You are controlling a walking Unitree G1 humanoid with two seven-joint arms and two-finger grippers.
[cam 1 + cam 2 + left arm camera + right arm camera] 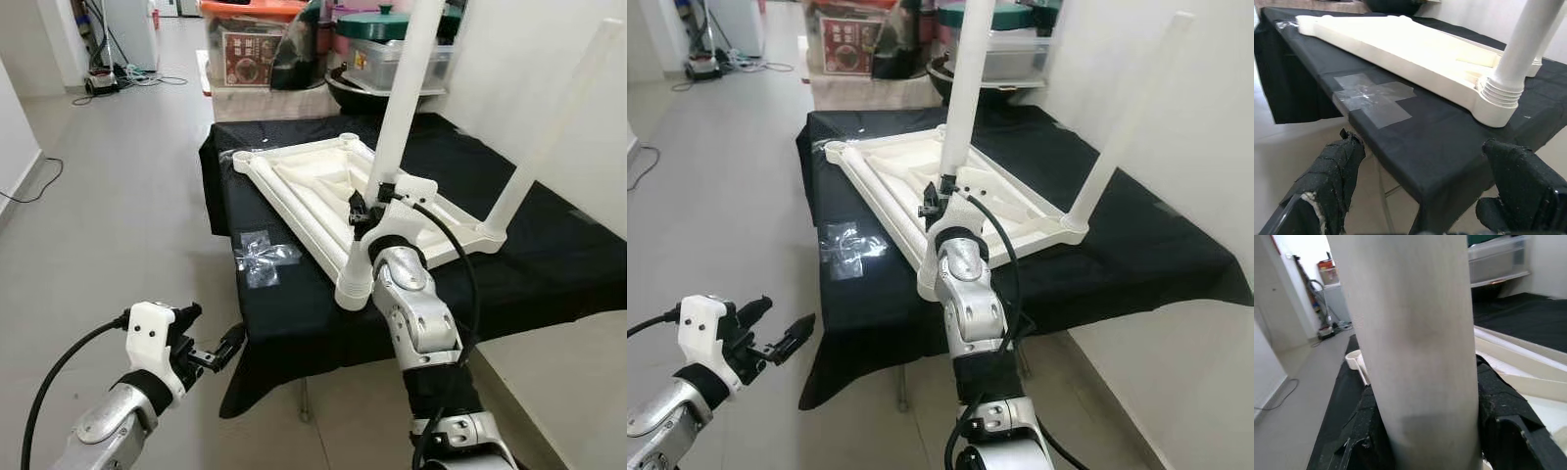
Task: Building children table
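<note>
Head views: nearest, the left gripper (217, 351) hangs over the floor (118, 196) beside the black-draped table (294, 304), fingers spread and empty. The right gripper (364, 211) pinches one upright white leg (407, 88); a second leg (549, 137) stands beyond, both on the upturned white tabletop (304, 191). One tape patch (263, 253) lies between the grippers; storage bins (255, 44) sit behind.

Left wrist view: past the spread fingers (1332, 181), the tape patch and a leg.

Right wrist view: fingers (1498, 401) clamp the leg.

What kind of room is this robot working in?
Probably a home's spare room or storage corner: lidded plastic storage bins stacked at the back, a vacuum-like appliance with cables on the tiled floor, and an upturned children's table on a black-draped table.
</note>
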